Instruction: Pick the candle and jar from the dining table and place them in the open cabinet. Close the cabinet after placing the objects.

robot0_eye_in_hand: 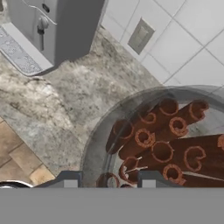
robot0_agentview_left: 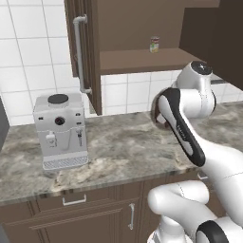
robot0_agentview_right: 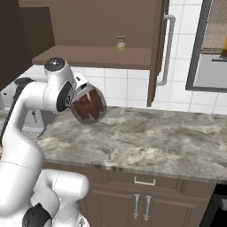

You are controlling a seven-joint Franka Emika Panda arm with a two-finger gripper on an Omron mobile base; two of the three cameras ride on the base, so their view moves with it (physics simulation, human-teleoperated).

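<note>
The white robot arm held a squat round jar [robot0_agentview_right: 90, 107] of clear glass, filled with reddish-brown rolled sticks, in its two-finger gripper [robot0_eye_in_hand: 109, 180]. The jaws were clenched on the jar, which was lifted above the grey-brown veined marble counter [robot0_agentview_right: 146, 142] and tilted to one side. In the hand view the jar [robot0_eye_in_hand: 166, 144] lay just in front of the two dark fingertips [robot0_eye_in_hand: 70, 181], and through its transparent wall the curled ends of the brown sticks were clearly visible, packed close together.

Above the counter the dark brown wooden wall cabinet [robot0_agentview_left: 137, 28] stood open, with its door [robot0_agentview_left: 83, 52] and long silver bar handle [robot0_agentview_left: 79, 54] swung to the side. On its shelf [robot0_agentview_left: 142, 59], near the back, there was one small can [robot0_agentview_left: 154, 44] with a yellow and green label, upright and well apart from the jar. What the can contained, I cannot tell.

On the counter, to the robot's left, stood a grey boxy coffee machine [robot0_agentview_left: 60, 130], near the white tiled wall [robot0_agentview_left: 28, 57]. Under the counter were brown drawer fronts [robot0_agentview_right: 146, 181] with silver handles.
</note>
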